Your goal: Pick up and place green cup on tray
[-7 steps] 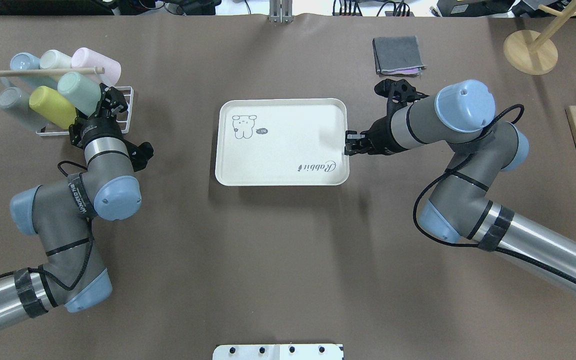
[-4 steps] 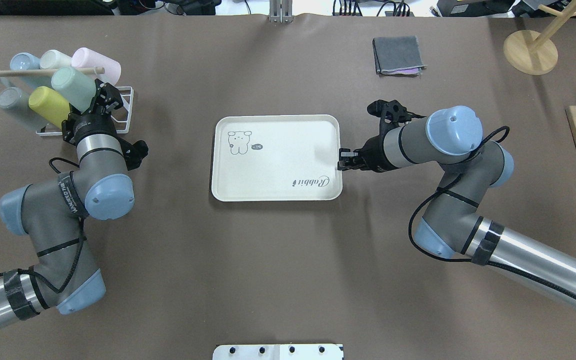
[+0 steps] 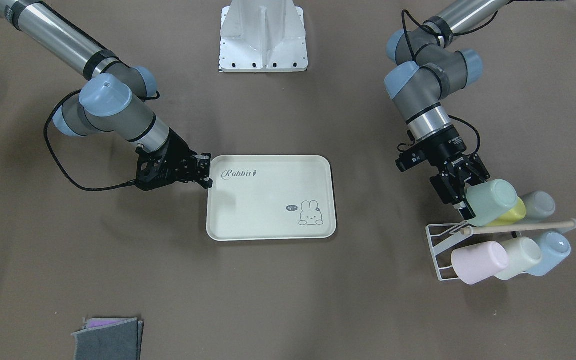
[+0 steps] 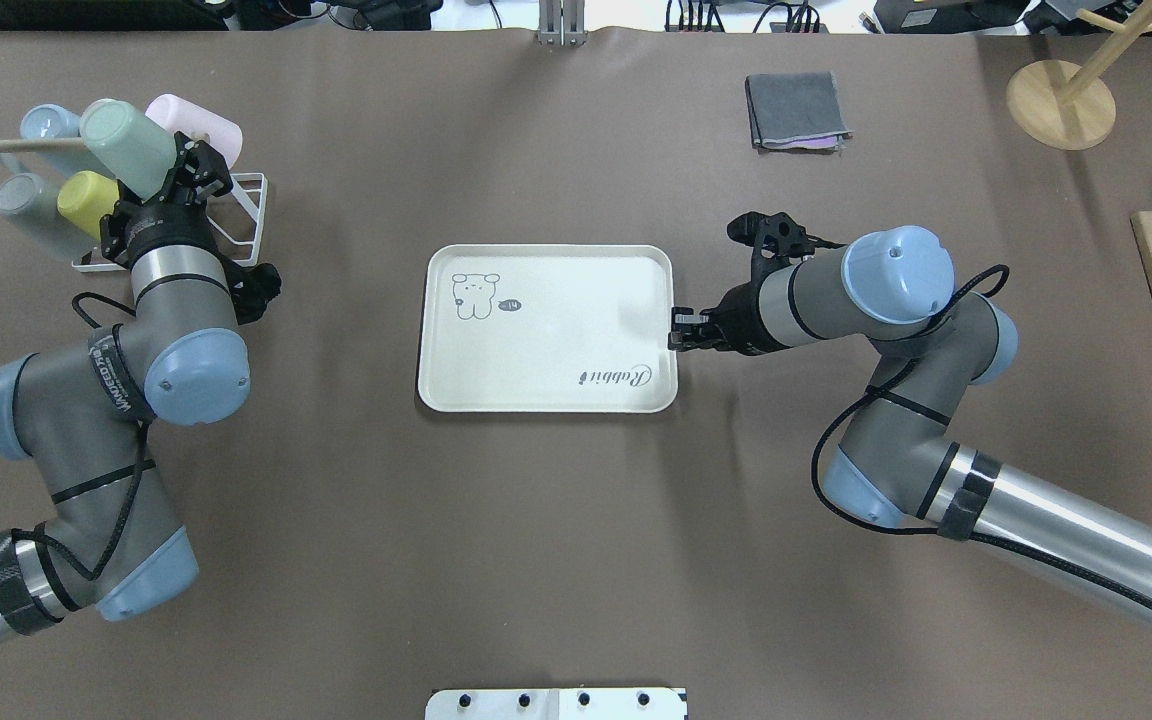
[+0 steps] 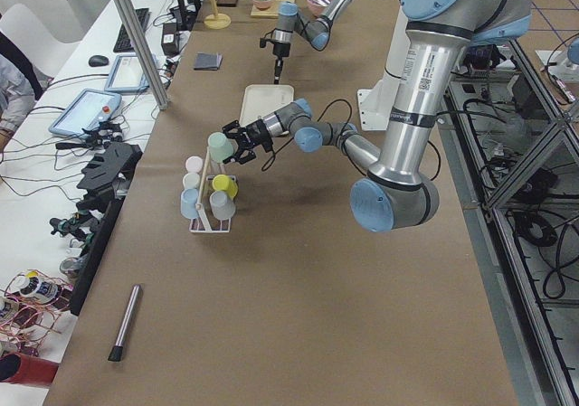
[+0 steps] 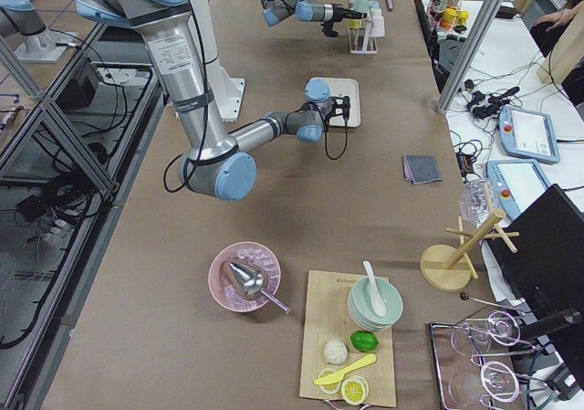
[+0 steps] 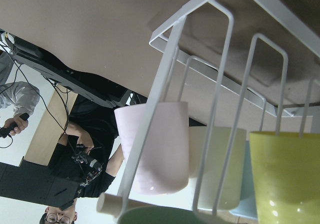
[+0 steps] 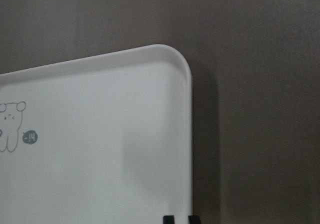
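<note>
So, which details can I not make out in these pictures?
Left gripper fingers on the green cup: overhead, the cup covers their tips; the left wrist view shows only a sliver of cup at its bottom edge.
Right gripper fingers at the tray: the right wrist view cuts them off at its bottom edge.
Both grips in the side views: too small.

- You've got a white wire rack (image 4: 248, 215) at the left edge of your overhead view, with a wooden dowel (image 4: 1, 146) across it.
- Yellow cup (image 4: 84, 198), pink cup (image 4: 206, 122), grey cup (image 4: 21, 205) and blue cup (image 4: 41, 125) lean on it.
- A folded grey cloth (image 4: 796, 108) lies near a round wooden stand (image 4: 1060, 103).
</note>
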`<state>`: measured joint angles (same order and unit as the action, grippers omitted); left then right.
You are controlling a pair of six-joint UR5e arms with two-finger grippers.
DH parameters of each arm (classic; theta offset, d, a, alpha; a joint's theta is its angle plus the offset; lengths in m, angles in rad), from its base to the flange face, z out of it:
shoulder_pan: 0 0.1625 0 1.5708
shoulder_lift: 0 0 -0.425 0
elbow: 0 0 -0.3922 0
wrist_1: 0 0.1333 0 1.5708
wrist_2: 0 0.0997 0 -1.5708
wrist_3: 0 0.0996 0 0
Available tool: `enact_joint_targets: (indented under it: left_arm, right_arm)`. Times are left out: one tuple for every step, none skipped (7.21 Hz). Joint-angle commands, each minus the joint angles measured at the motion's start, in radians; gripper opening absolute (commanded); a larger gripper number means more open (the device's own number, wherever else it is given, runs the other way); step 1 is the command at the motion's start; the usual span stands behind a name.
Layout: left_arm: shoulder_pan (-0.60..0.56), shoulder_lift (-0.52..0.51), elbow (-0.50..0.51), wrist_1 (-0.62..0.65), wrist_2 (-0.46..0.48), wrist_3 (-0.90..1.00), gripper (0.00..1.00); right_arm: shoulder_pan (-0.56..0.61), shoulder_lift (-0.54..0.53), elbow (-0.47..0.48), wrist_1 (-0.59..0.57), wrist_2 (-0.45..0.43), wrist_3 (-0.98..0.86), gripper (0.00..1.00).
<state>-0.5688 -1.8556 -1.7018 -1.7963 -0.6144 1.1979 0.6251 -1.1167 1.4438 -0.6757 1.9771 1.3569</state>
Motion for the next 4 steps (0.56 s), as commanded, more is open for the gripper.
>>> enact_joint_targets:
  left_arm:
    - [-0.014, 0.021, -0.053, 0.0, -0.001, 0.055, 0.82]
    - [-0.014, 0.03, -0.094, 0.0, -0.004, 0.06, 0.81]
    - [-0.014, 0.026, -0.154, 0.002, -0.008, 0.058, 0.81]
    - [-0.013, 0.016, -0.195, -0.006, -0.019, 0.046, 0.8]
  right_arm:
    - [0.007, 0.0, 0.009, 0.002, 0.002, 0.018, 1.0]
    - [0.033, -0.003, 0.018, -0.002, 0.018, 0.01, 1.0]
    - [0.082, -0.015, 0.036, -0.01, 0.063, 0.004, 1.0]
    - [0.132, -0.034, 0.038, -0.011, 0.11, -0.039, 1.0]
